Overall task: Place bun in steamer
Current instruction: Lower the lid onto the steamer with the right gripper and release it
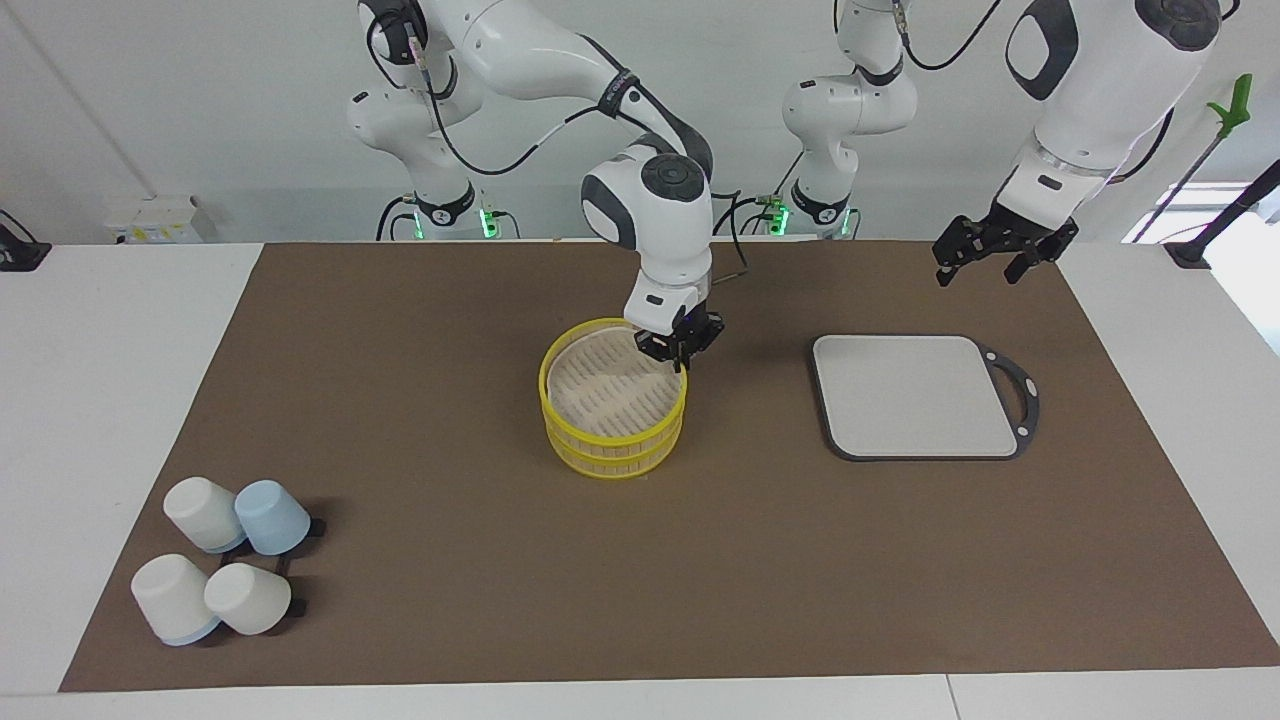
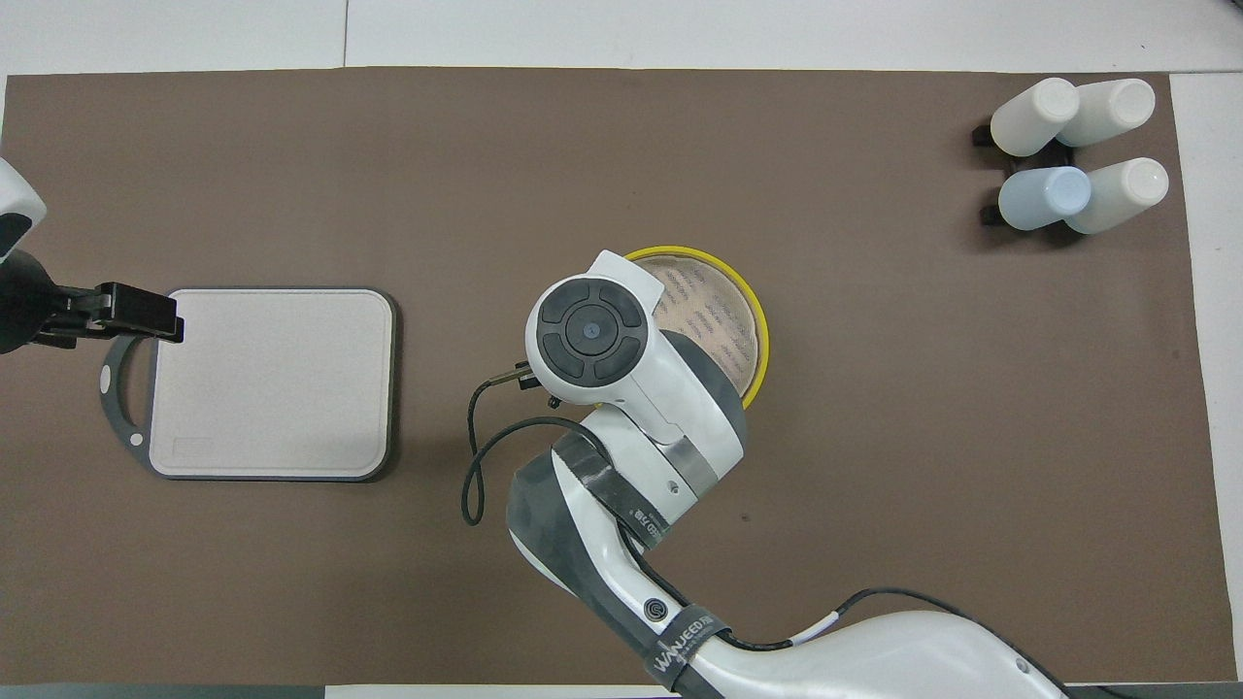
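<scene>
The steamer (image 1: 562, 425) stands mid-table on the brown mat, two yellow-rimmed tiers with a pale slatted floor; in the overhead view (image 2: 760, 335) my right arm covers half of it. My right gripper (image 1: 678, 352) hangs just over the steamer's rim, at the edge toward the left arm's end and nearer to the robots. In the overhead view its own wrist hides it. No bun shows in either view: none on the visible steamer floor, none on the board. My left gripper (image 1: 977, 274) is open and empty, raised over the mat beside the grey board's handle; it also shows in the overhead view (image 2: 136, 314).
A flat grey board (image 1: 915, 395) with a black handle lies toward the left arm's end, also in the overhead view (image 2: 272, 383). Several white and blue cups (image 1: 225, 565) lie tipped on a rack at the right arm's end, farthest from the robots (image 2: 1068, 155).
</scene>
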### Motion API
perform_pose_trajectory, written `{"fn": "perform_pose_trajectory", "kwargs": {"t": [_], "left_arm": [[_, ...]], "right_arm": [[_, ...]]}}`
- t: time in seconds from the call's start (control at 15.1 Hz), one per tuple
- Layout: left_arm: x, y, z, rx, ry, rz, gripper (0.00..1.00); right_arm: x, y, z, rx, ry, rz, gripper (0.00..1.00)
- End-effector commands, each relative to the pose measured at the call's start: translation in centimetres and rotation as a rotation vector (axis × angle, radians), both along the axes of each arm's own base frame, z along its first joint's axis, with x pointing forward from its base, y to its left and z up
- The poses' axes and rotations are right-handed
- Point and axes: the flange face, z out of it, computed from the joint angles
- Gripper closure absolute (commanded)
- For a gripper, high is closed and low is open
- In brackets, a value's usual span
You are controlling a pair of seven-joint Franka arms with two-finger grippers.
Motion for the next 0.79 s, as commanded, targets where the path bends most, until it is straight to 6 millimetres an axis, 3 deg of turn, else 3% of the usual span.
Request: {"fn": "perform_pose_trajectory", "kwargs": {"t": [0.0, 0.2, 0.33, 0.53, 0.73], "left_arm": [[-0.8, 0.4, 0.2, -0.004, -0.001, -0.01, 0.0], [-0.8, 0.4, 0.3, -0.004, -0.004, -0.008, 0.0], [-0.8, 0.4, 0.4, -0.004, -0.006, -0.007, 0.0], [-0.8, 0.4, 0.3, -0.004, -0.004, -0.007, 0.0], [-0.8, 0.4, 0.3, -0.004, -0.004, -0.005, 0.0]], "right_arm": [[-0.6, -0.6, 0.3, -0.011, 0.007, 0.004, 0.61], [-0.6, -0.6, 0.3, -0.01, 0.008, 0.002, 0.2], [-0.1, -1.0, 0.6, -0.009, 0.003, -0.003, 0.01], [0.7, -2.1, 2.0, -0.008, -0.006, -0.016, 0.0], [2.3, -5.2, 4.4, -0.016, -0.032, -0.054, 0.0]]}}
